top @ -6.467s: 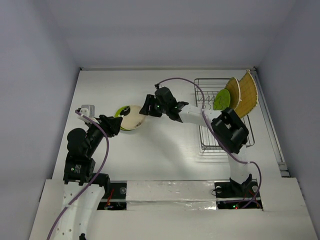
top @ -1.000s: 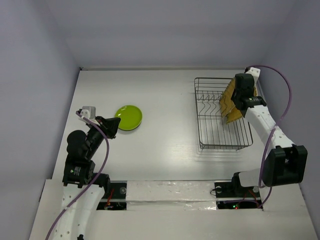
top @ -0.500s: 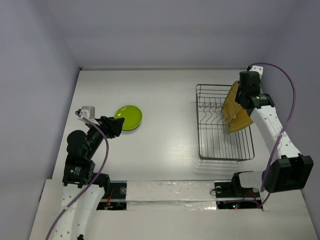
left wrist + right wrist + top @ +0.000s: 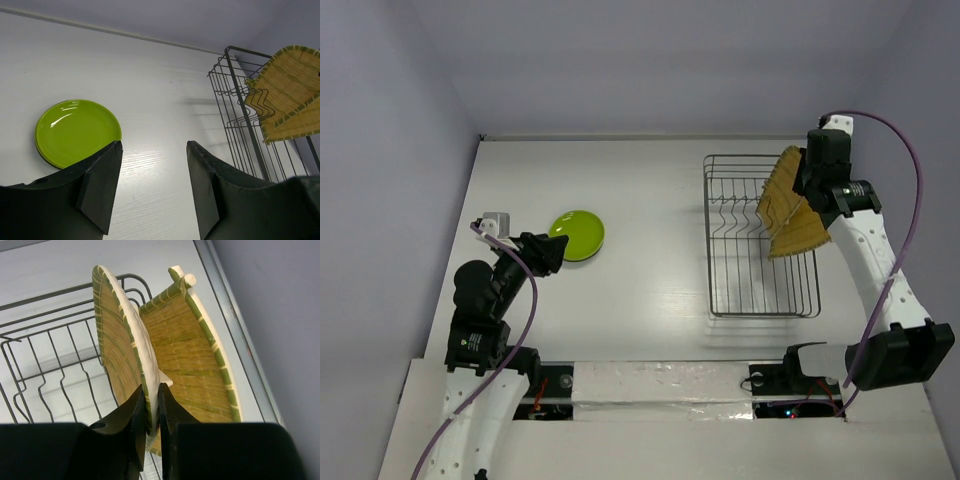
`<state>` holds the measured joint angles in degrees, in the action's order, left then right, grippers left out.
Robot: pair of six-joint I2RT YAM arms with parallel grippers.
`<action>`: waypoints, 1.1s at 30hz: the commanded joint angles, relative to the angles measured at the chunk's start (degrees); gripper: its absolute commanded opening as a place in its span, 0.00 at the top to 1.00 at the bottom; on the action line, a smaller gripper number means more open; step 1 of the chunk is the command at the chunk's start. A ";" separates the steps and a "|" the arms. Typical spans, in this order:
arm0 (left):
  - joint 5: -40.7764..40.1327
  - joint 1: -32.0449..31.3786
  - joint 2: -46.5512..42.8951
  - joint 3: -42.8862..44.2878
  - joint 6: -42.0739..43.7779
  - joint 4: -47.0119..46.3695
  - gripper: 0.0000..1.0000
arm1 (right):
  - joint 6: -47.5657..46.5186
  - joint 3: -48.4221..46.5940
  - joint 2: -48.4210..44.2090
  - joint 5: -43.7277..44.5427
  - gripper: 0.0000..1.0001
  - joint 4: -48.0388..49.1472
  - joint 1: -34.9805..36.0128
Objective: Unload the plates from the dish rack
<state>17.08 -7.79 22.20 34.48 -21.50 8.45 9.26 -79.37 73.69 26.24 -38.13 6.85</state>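
A wire dish rack [image 4: 760, 240] stands at the right of the table. Two woven bamboo plates stand on edge in it. My right gripper [image 4: 151, 396] is shut on the rim of the left bamboo plate [image 4: 120, 347], which shows at the rack's top right in the top view [image 4: 778, 190]. The second bamboo plate [image 4: 197, 355] leans just behind it [image 4: 800, 235]. A green plate [image 4: 577, 235] lies flat on the table at the left [image 4: 77, 132]. My left gripper [image 4: 152, 165] hangs open just beside the green plate, holding nothing.
The table's right edge rail [image 4: 235, 325] and the side wall run close beside the rack. The back wall [image 4: 650, 135] closes the far side. White tabletop [image 4: 650, 250] lies between the green plate and the rack.
The right arm has drawn back and up with the bamboo plate pinched, and the rack has shifted slightly leftward. The left arm has stayed still.
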 commanded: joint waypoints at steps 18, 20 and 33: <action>-0.03 -0.12 -0.05 -0.20 0.05 -2.12 0.51 | 3.41 32.26 -7.07 22.77 1.00 59.20 8.51; -0.03 -0.12 0.04 -0.20 0.14 -2.12 0.52 | 2.35 33.32 -7.68 25.69 1.00 60.53 9.75; 0.23 -0.12 0.13 -0.29 0.14 -2.21 0.52 | -5.12 36.48 -7.16 37.99 1.00 69.94 15.46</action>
<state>17.10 -7.79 22.24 34.48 -21.50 8.45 2.87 -41.78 67.59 55.51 13.10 19.92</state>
